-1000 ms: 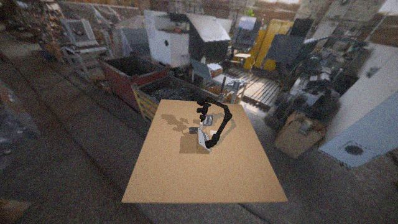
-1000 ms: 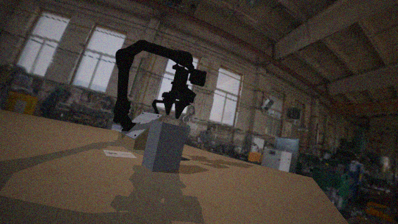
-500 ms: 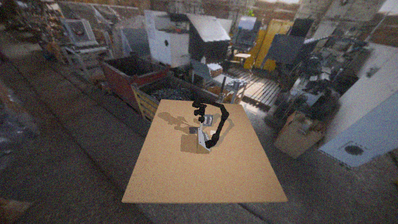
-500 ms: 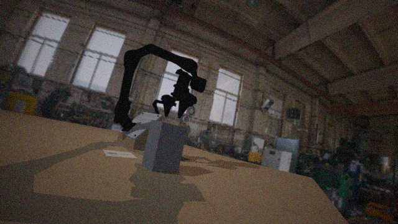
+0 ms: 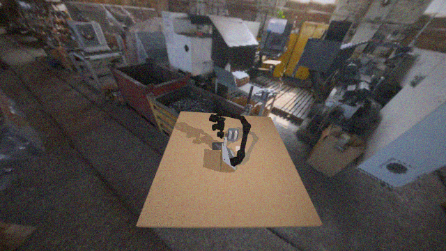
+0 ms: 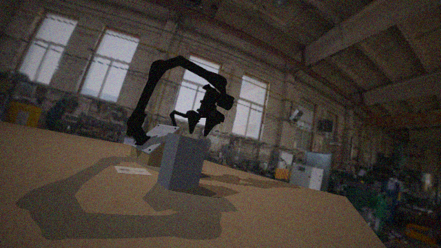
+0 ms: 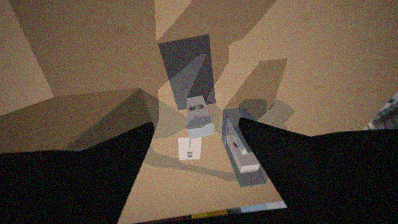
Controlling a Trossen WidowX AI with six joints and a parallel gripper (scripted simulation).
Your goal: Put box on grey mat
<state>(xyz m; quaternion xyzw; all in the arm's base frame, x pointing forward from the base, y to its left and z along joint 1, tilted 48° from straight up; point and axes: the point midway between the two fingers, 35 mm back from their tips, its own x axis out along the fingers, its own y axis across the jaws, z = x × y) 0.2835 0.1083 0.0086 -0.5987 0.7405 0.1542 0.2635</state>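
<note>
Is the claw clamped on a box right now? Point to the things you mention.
No, the claw (image 5: 219,131) (image 6: 199,133) (image 7: 197,124) is open, its two fingertips well apart with nothing gripped between them.

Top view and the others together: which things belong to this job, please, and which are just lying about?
Job:
- blue-grey bin
- dark grey mat
- black gripper

Lying about:
- red metal container
- brown cardboard box
</note>
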